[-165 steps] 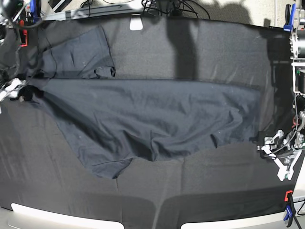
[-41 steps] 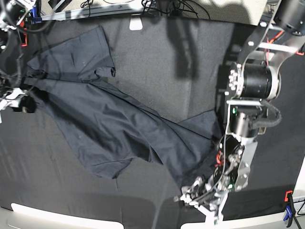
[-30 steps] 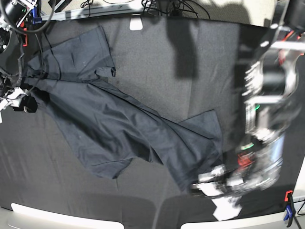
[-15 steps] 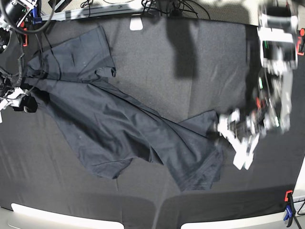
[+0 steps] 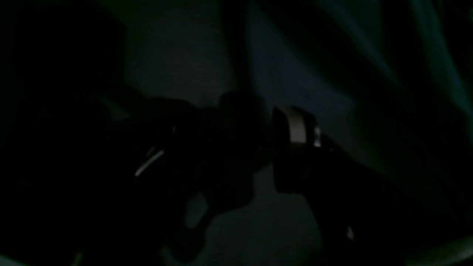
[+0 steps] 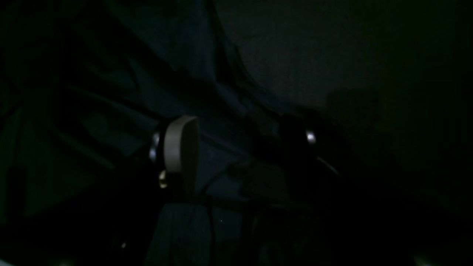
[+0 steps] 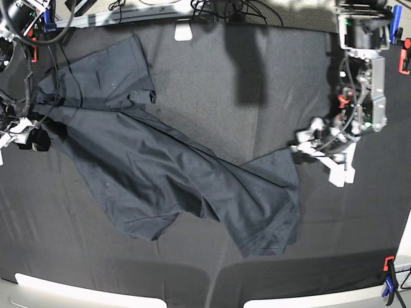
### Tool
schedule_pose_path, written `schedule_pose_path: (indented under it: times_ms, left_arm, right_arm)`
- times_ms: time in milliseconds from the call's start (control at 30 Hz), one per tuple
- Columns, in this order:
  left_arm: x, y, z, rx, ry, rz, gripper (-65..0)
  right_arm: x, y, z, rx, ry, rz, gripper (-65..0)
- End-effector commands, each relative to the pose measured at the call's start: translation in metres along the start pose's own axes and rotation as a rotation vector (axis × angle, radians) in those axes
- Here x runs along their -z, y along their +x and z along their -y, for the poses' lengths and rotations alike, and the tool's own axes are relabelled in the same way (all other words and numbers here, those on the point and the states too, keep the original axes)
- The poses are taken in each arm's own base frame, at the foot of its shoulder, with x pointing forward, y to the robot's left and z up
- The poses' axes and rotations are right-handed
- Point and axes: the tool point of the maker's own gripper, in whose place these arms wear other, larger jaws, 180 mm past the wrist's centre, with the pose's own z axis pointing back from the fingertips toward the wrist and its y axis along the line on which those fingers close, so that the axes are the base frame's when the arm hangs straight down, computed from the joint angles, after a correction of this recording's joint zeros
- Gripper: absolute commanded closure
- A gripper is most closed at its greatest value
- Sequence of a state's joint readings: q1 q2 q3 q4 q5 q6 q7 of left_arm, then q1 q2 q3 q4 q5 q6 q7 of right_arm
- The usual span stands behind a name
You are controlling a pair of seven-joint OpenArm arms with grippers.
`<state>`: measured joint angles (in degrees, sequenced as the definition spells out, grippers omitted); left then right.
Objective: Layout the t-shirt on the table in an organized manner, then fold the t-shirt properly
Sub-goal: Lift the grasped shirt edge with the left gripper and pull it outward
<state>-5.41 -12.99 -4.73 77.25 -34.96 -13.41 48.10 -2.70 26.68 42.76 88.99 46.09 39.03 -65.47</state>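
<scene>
2 grippers, both open: left gripper [image 7: 319, 149] just off the t-shirt [image 7: 173, 173] corner, right gripper [image 7: 19, 133] probably empty at its far end. Shirt bunched diagonally on the table [image 7: 212, 77]; layout step, next regrasp corner, pull flat.

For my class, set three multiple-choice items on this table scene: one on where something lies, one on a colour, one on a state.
1. Where does the left tool sit relative to the t-shirt?
A. just off the shirt's corner, at the base view's right
B. on the sleeve by the view's top left
C. out of view

2. What colour is the clamp at the table corner in the base view's lower right?
A. green
B. red-orange
C. white

3. How does the t-shirt lie?
A. folded into a neat square
B. hanging off the table
C. spread in a wrinkled diagonal, unfolded

Answers: 1 A, the tool sits beside the corner nearest it; 2 B, the clamp shows red-orange; 3 C, creases run slantwise across it and no fold is made.
</scene>
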Motion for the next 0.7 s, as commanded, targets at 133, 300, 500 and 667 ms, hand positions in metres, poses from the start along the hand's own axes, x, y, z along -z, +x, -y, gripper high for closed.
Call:
schedule_pose_path:
  times_ms: [133,300,500,667]
  left_arm:
    - [0.006,0.007,0.027,-0.016,-0.069,0.024,-29.0]
    - [0.005,0.009,0.025,-0.015,-0.064,0.032,-14.6]
    - [0.001,0.012,0.008,0.020,-0.011,0.038,0.0]
    - [-0.008,0.002,-0.004,-0.051,-0.011,-0.038,0.0]
  right_arm:
    - [-0.007,0.020,0.001,-0.040,-0.002,0.054,-34.0]
    - [-0.007,0.020,0.001,-0.040,-0.002,0.054,-34.0]
    - [-0.007,0.020,0.001,-0.042,-0.002,0.055,-34.0]
    - [-0.007,0.020,0.001,-0.045,0.000,0.055,-34.0]
